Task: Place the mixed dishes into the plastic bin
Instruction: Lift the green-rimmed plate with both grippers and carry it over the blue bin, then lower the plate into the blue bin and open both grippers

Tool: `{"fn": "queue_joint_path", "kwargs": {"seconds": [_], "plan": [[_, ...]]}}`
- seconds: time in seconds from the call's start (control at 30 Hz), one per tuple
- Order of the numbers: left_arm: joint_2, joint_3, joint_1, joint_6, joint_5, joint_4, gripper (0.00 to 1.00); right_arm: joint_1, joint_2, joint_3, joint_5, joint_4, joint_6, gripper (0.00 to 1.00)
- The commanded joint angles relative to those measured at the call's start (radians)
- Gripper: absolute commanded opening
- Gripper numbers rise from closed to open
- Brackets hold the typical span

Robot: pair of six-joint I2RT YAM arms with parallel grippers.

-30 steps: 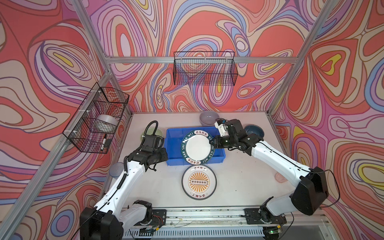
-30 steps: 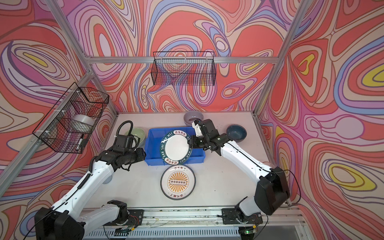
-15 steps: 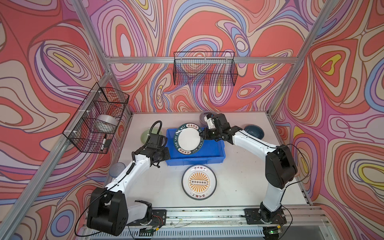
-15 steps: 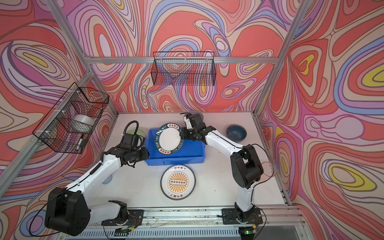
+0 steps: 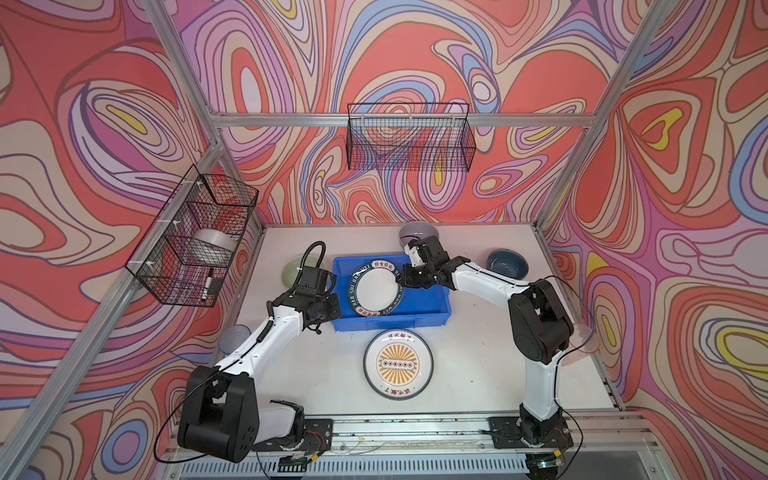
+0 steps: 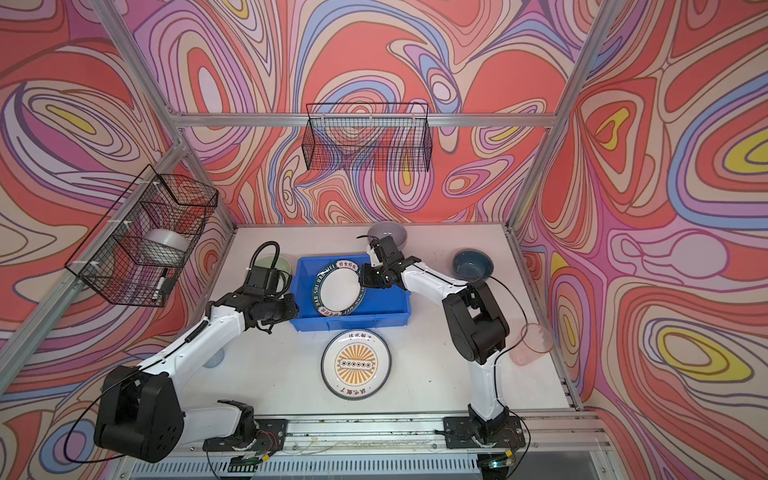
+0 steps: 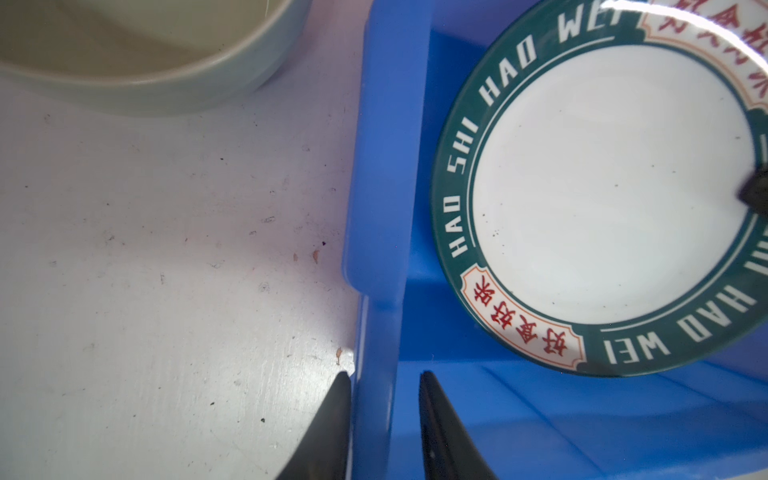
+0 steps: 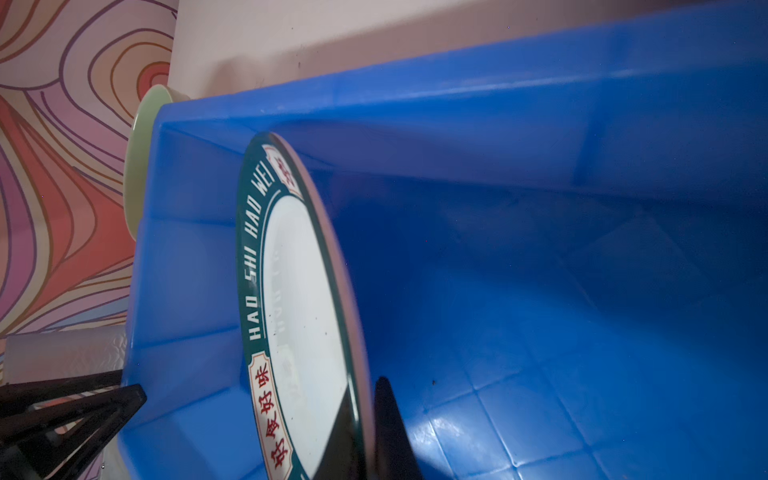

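In both top views my right gripper (image 5: 405,280) clamps the right edge of the green-rimmed plate (image 5: 376,293), which tilts within the walls of the blue plastic bin (image 5: 432,316). My left gripper (image 5: 332,309) sits at the bin's left wall. An orange sunburst plate (image 5: 398,364) lies flat just in front of the bin. From the left wrist, the left gripper (image 7: 382,374) stands narrow astride the bin's rim (image 7: 386,166), one finger outside and one inside; whether it pinches I cannot tell. A pale green bowl (image 7: 145,54) sits near the bin. From the right wrist, the plate's edge (image 8: 303,291) is pinched in the right gripper (image 8: 365,415), over the bin's floor (image 8: 540,291).
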Motion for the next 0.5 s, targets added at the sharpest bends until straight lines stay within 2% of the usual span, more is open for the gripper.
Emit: {"fn": "queue_joint_path", "kwargs": {"seconds": [0.0,0.3,0.47], "plan": [[0.007,0.001,0.007,0.012,0.024,0.006,0.31,0.016,0.026,0.023,-0.034,0.069,0.028,0.02],[0.011,0.002,0.006,0.018,0.057,0.013,0.32,0.021,0.071,0.033,-0.053,0.082,0.05,0.07],[0.014,0.002,0.006,0.014,0.09,0.021,0.34,0.021,0.088,0.03,-0.044,0.079,0.054,0.15]]}}
